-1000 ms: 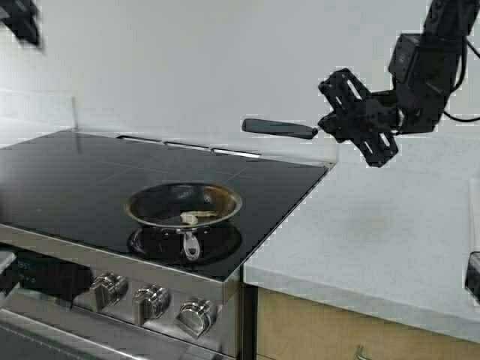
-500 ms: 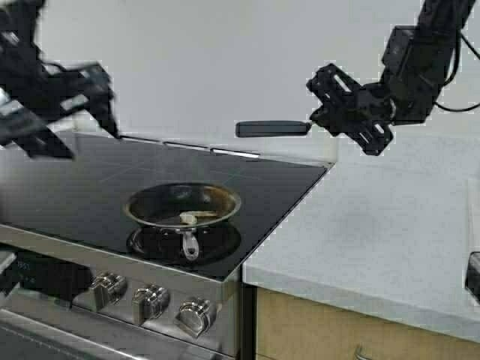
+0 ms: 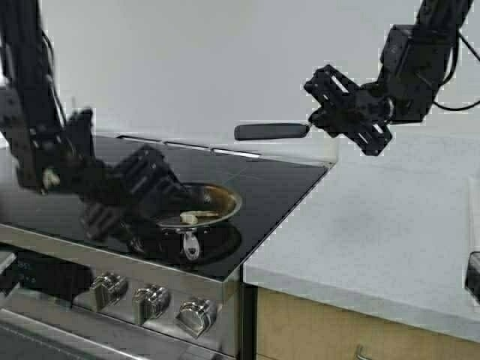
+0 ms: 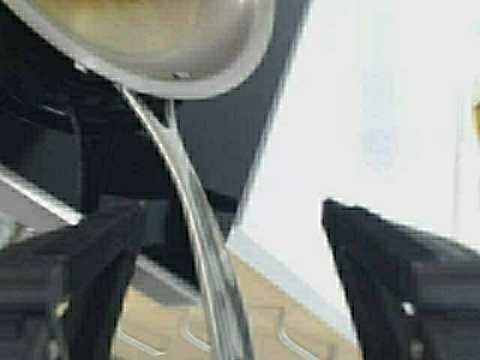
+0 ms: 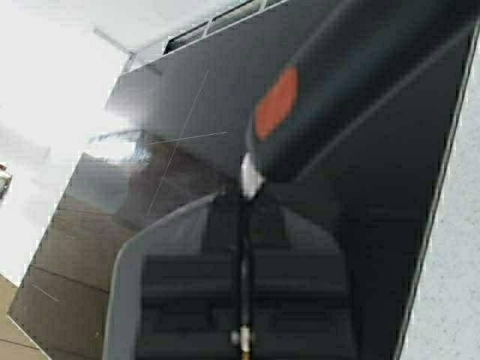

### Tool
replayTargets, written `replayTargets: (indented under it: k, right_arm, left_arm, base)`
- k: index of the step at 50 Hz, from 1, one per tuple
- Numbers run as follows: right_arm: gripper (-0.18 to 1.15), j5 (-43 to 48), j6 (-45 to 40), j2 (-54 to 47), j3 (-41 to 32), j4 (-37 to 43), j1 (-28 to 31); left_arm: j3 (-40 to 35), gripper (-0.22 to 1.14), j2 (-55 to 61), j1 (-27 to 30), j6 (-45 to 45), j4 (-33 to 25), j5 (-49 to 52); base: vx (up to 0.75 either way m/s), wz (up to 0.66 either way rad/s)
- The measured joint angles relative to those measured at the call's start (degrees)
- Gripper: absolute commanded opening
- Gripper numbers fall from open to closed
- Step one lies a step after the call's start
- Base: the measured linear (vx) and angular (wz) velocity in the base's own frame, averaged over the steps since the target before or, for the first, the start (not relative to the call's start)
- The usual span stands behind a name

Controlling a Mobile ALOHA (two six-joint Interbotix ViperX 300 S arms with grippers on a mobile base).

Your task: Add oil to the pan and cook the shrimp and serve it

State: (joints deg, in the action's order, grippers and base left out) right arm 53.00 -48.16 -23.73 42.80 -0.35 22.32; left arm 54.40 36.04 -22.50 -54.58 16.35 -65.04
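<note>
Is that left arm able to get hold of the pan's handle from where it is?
Probably yes. The left end effector is open with the pan handle still beyond its fingers, and nothing is in the way.

Left tool (image 3: 150,196) agape, right tool (image 3: 321,120) clamped.

High overview; wrists close; pan (image 3: 196,207) shared.

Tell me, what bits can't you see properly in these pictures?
- Left side of the pan, high view: the left gripper covers it.
- Spatula blade: hidden behind the right gripper, high view.
- Pan handle end, left wrist view: cut off by the edge.
- Shrimp: too small for detail.
</note>
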Motion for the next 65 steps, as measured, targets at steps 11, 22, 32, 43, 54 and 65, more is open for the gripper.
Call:
replayTargets:
  k: [11, 22, 32, 43, 54, 65]
  right_arm:
    - [0.08, 0.00, 0.18, 0.00, -0.09, 0.00, 0.00]
    - [0.08, -0.35, 0.18, 0.00, -0.09, 0.09, 0.00]
    - [0.08, -0.62, 0.26, 0.00, -0.09, 0.09, 0.00]
    - [0.08, -0.62, 0.44, 0.00, -0.09, 0.09, 0.00]
    - [0.08, -0.62, 0.26, 0.00, 0.00, 0.00, -0.09]
    - [0.08, -0.62, 0.18, 0.00, -0.09, 0.00, 0.00]
  left_arm:
    - [-4.92, 1.01, 7.91, 0.00, -4.31, 0.79, -4.39]
    - [-9.93, 1.01, 14.41, 0.00, -11.51, 2.29, -10.20]
    - [-14.50, 1.01, 20.30, 0.00, -19.51, 5.80, -16.26]
    - [-17.84, 1.00, 23.55, 0.09, -27.51, 7.12, -22.24]
    - [-20.04, 0.85, 24.17, 0.00, -30.94, 9.67, -24.17]
    - [-20.30, 0.17, 24.79, 0.09, -33.66, 9.84, -24.08]
  base:
    - [0.00, 0.00]
    - [0.00, 0.00]
    - [0.00, 0.00]
    - [0.00, 0.00]
    - [0.00, 0.00]
    - [0.00, 0.00]
